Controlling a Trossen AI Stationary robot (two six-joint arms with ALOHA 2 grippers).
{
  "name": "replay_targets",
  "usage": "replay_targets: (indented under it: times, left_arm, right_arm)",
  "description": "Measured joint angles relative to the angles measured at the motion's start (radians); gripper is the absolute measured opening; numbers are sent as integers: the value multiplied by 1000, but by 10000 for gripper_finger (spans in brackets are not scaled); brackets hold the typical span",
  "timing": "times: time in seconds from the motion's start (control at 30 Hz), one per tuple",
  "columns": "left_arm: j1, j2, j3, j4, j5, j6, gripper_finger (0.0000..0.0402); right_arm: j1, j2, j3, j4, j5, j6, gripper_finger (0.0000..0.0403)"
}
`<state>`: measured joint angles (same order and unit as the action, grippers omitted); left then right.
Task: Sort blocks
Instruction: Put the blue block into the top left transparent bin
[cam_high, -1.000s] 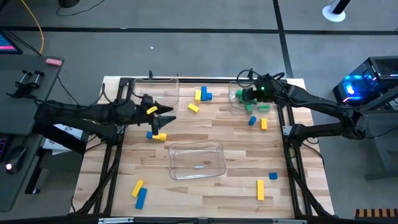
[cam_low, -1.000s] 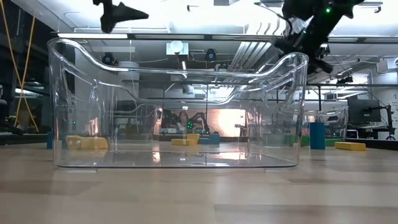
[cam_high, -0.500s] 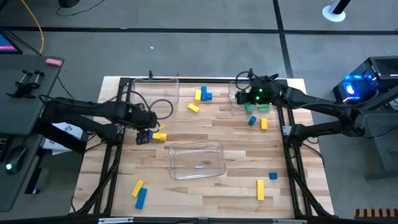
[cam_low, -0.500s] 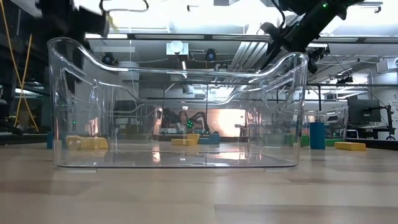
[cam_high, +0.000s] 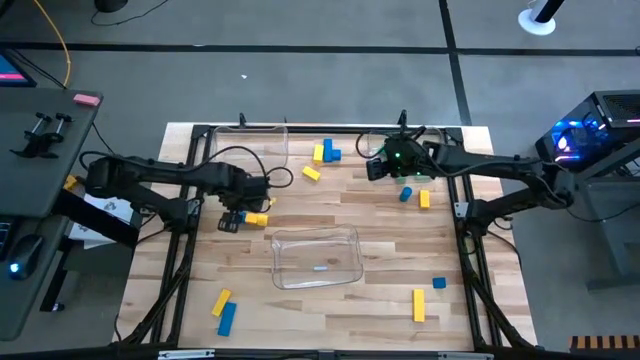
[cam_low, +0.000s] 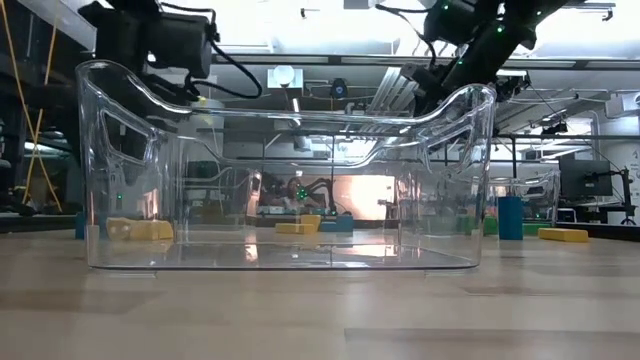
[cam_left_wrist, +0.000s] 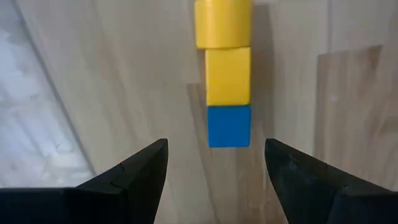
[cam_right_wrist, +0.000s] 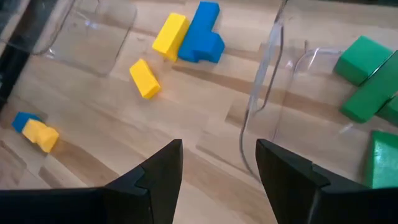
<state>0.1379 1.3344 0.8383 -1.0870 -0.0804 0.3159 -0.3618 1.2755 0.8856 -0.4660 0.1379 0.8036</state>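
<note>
My left gripper (cam_high: 236, 210) (cam_left_wrist: 216, 155) is open and points down at the table. Just ahead of its fingertips lies a row of three blocks: a blue cube (cam_left_wrist: 229, 126), a yellow cube (cam_left_wrist: 228, 76) and a yellow cylinder (cam_left_wrist: 222, 23), all flat on the wood. My right gripper (cam_high: 383, 166) (cam_right_wrist: 219, 149) is open and hovers beside the far-right clear bin (cam_right_wrist: 273, 93), which holds green blocks (cam_right_wrist: 367, 74). Ahead of it lie a yellow and blue pair (cam_right_wrist: 189, 31) and one yellow block (cam_right_wrist: 144, 79).
A clear bin (cam_high: 317, 255) stands at the table's middle and fills the low view (cam_low: 285, 170). Another bin (cam_high: 250, 145) is at the far left. Loose blocks: blue (cam_high: 405, 194), yellow (cam_high: 424, 199), blue (cam_high: 439, 284), yellow (cam_high: 418, 305), yellow (cam_high: 221, 301), blue (cam_high: 227, 318).
My left gripper has swung from pointing toward the table's right to pointing down, and has drawn back toward the left and near edges until it stands over the blue-and-yellow row. My right gripper has moved from above the far-right bin toward the table's left.
</note>
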Motion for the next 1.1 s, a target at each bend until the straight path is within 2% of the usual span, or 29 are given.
replay_targets:
  times: [0.1,0.23,0.47,0.9,1.1]
  left_arm:
    - [3,1,0,20,43,-5,255]
    - [3,1,-8,37,48,-7,255]
    - [2,1,-107,87,48,-32,255]
    - [-4,2,-108,101,24,-45,255]
    - [-4,51,-108,110,-10,-60,255]
  right_arm:
    - [19,9,0,-1,0,0,199]
    - [37,9,0,-1,0,-19,199]
    - [43,9,0,-5,0,-19,199]
    - [43,9,0,-3,17,-19,199]
    - [43,9,0,-1,17,-19,199]
